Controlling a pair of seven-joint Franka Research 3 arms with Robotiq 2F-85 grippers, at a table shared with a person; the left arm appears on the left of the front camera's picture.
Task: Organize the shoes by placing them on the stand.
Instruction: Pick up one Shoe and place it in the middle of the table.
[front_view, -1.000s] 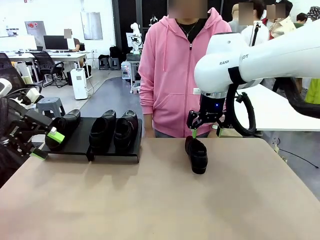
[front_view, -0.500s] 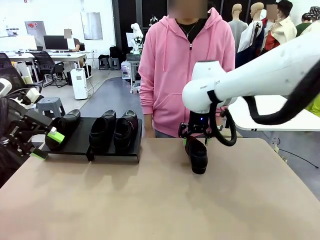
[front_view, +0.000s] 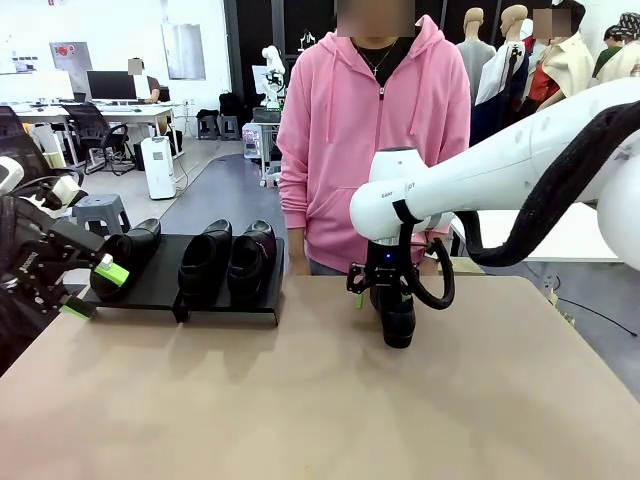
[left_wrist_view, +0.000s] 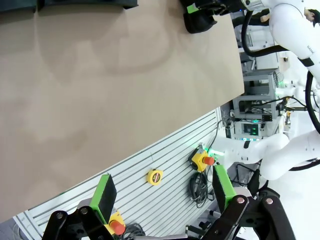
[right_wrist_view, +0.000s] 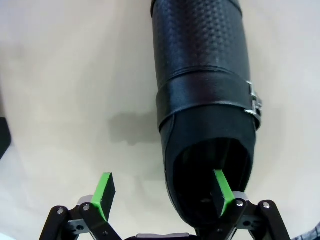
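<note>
While the lone shoe (front_view: 396, 315) is lying on the bare desk (front_view: 300, 400) with its long axis running 12-to-6 in the front view, toe toward the person and heel opening toward 6, the right gripper (front_view: 385, 285) is standing directly over its heel end. Its fingers are spread wide and are holding nothing. In the right wrist view, one green pad (right_wrist_view: 222, 191) is sitting inside the shoe's opening, at or just inside the heel rim, while the other pad (right_wrist_view: 104, 192) is hanging over open desk at 9 o'clock from the shoe (right_wrist_view: 205, 100). The jaws are therefore straddling one side wall of the heel, and the shoe's long axis is pointing away from the fingers toward 12 in that view. A closing move would, by this layout, be pinching the side wall, not the whole shoe.

The left gripper (front_view: 85, 288) is idling at the desk's 9 o'clock edge, fingers wide and empty, well apart from the lone shoe, so the right arm is clearly the nearer one. The stand (front_view: 160, 290) is sitting at 10 o'clock from the lone shoe and is already carrying three shoes (front_view: 205, 260); free space is showing between the leftmost shoe and the other pair.
</note>
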